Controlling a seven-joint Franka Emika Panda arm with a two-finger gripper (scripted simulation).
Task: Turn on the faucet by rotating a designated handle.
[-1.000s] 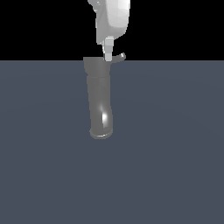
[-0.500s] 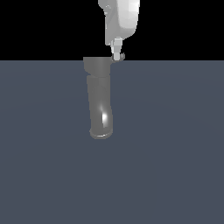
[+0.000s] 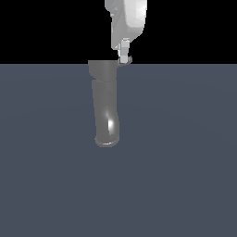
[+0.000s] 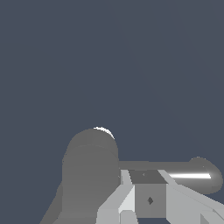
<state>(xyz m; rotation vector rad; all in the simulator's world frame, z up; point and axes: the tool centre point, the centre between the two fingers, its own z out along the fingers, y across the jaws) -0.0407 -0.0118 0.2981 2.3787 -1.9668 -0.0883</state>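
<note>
Grey and glossy, the faucet [image 3: 105, 109] stands on the slate-blue desk [image 3: 185, 162], slightly bent, its rimmed flared end at the bottom and its wider cap at the top. From that cap the handle [image 3: 127, 62] juts toward the exterior view's right, thin and short; the wrist view shows it as a rod ending in a rounded knob [image 4: 202, 174]. The white claw [image 3: 124, 54] hangs right over it, one finger [image 4: 148, 199] against the lever. Whether the fingers are apart or together cannot be told.
</note>
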